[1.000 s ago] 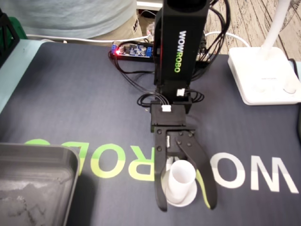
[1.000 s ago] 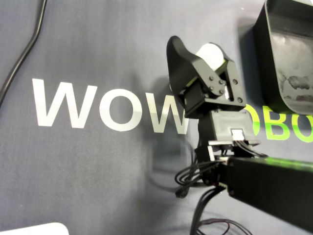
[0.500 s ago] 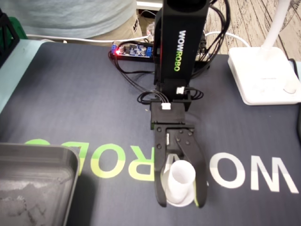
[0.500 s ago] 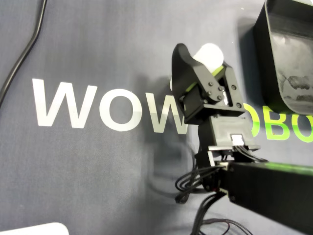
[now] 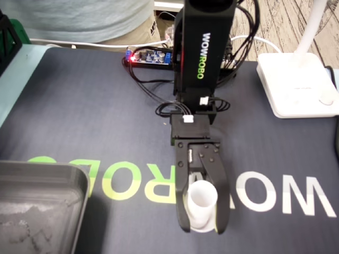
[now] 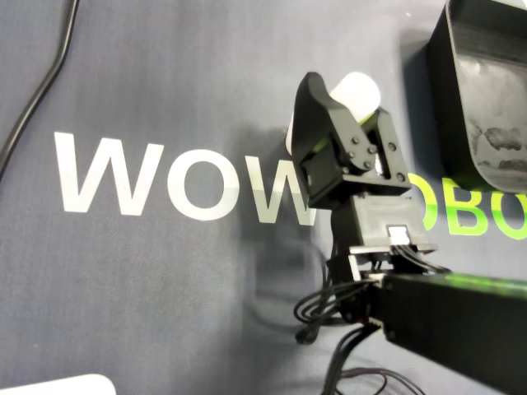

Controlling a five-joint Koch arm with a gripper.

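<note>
The gripper reaches straight out from the arm and low over the dark mat that covers the surface. This brings its fingers down either side of the small white cup rather than over its top. In the fixed view the fingers have drawn in to the cup's own width. Each black finger lies against the wall, one on the left and one on the right, with no gap showing, but they are still closing, so I judge the cup to be not yet clamped. Its wider bottom edge looks to sit on the mat, over the pale lettering and just off the green letters, so the cup is not yet held or lifted.

The overhead view agrees as far as it can. The white top of the cup pokes out beyond the gripper's body, which hides the contact itself.

The grip sits low on the cup's side, which suits an upright carry, since a light, hollow thing pinched near the rim would tend to tip or crush.

The grey tray stands well apart, at the lower left in the fixed view, open side up — a likely place to put the cup. The white lamp base sits off at the far right, away from the work.
</note>
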